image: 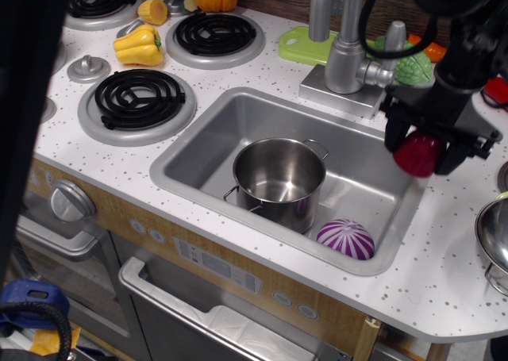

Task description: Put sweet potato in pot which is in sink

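Here, the speckled white counter point(238, 99) carries everything, and the sink point(198, 151) is sunk into it, so the pot point(279, 180) stands low in the basin with its mouth open upward, ready to take something dropped from above. A purple-and-white striped ball point(346, 239) lies on the sink floor just beside the pot. The gripper point(421, 149) hangs over the sink's right rim, its dark fingers point(394, 135) pinching the sweet potato point(418, 154) from both sides. The red toy sits between the fingers, its lower part bulging out beneath them, lifted clear of the counter and off to the right of the pot.
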Available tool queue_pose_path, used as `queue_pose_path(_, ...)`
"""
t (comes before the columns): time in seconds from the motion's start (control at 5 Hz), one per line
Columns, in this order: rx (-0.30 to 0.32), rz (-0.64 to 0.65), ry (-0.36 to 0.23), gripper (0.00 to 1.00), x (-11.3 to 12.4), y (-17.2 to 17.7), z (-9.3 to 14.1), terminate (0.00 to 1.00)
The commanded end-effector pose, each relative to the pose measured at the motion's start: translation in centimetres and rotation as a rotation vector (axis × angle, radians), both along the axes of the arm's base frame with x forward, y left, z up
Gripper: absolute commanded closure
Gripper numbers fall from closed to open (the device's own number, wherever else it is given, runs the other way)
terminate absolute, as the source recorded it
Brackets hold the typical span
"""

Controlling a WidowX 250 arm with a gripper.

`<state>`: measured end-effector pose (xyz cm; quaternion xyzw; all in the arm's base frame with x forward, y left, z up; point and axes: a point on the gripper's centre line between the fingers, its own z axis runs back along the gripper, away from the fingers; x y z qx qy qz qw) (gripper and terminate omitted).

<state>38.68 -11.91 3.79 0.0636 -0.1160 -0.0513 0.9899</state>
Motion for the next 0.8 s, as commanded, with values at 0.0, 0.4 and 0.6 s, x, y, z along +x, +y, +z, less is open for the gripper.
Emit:
queue_pose_path(0.0, 0.023, 0.011, -0.088, 1.0, -2.0, 3.9, 2.4, 0.0)
queue_pose_path(0.4, 0.135, -0.026, -0.148, 1.0, -4.4, 9.3, 0.8, 0.0)
queue_pose_path(0.6, 0.178, -0.116, -0.186, 0.0, -4.9, 12.8, -0.1, 0.0)
